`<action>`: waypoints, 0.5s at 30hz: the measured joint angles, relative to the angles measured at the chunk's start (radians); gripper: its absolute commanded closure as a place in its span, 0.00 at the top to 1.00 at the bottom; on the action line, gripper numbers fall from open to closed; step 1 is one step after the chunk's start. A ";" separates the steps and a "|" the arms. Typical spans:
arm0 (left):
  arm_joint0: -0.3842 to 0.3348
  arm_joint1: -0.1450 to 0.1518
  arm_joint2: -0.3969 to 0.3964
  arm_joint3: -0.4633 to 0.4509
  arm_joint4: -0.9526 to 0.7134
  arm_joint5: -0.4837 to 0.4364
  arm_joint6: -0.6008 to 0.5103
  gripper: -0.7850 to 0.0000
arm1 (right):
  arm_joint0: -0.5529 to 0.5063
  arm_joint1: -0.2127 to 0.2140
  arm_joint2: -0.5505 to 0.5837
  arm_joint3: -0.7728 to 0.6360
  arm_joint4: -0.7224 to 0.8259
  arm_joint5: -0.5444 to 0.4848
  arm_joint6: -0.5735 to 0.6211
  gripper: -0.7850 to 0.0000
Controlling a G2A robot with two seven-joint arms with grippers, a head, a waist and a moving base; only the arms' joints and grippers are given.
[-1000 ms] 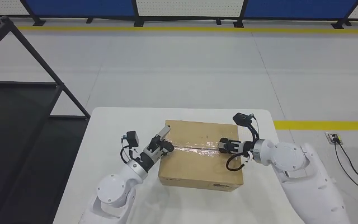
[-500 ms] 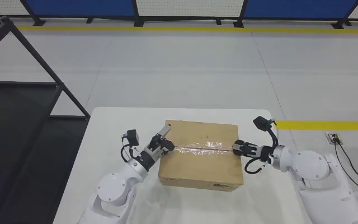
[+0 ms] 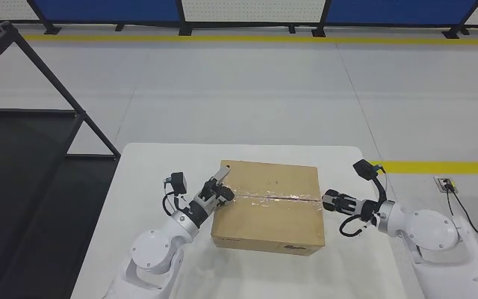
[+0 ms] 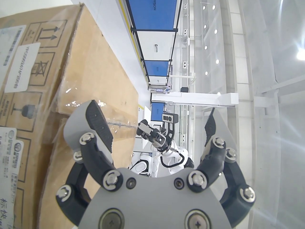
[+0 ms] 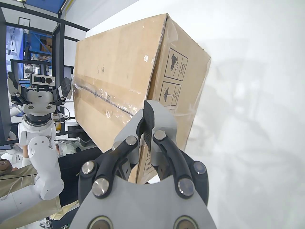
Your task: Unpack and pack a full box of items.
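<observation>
Sliding outward along taped seam (image 3: 272,196), right gripper (image 3: 329,199), fingers pressed together on nothing, cleared right edge of cardboard box (image 3: 269,220). Left gripper (image 3: 221,188) stayed at opposite seam end, fingers apart. Cardboard box sat closed mid-table (image 3: 149,172); seam probably scored, flaps unopened.

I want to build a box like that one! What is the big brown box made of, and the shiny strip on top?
The box looks like plain brown cardboard. It is dull rather than glossy, with dented, slightly frayed edges and symbols printed on its side. The shiny strip along the top seam seems to be clear plastic tape, because it is wrinkled and glints in the light.
</observation>
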 measured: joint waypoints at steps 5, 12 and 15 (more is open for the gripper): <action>0.001 0.001 0.002 -0.002 -0.001 -0.003 0.004 1.00 | -0.002 0.001 -0.015 0.016 0.015 -0.011 -0.010 0.00; 0.001 0.002 0.006 -0.003 -0.001 -0.003 0.010 1.00 | 0.004 0.005 -0.022 0.039 0.023 -0.018 -0.038 0.00; 0.002 0.003 0.006 -0.005 0.001 -0.004 0.013 1.00 | -0.025 0.008 0.006 0.000 0.019 -0.027 -0.089 0.00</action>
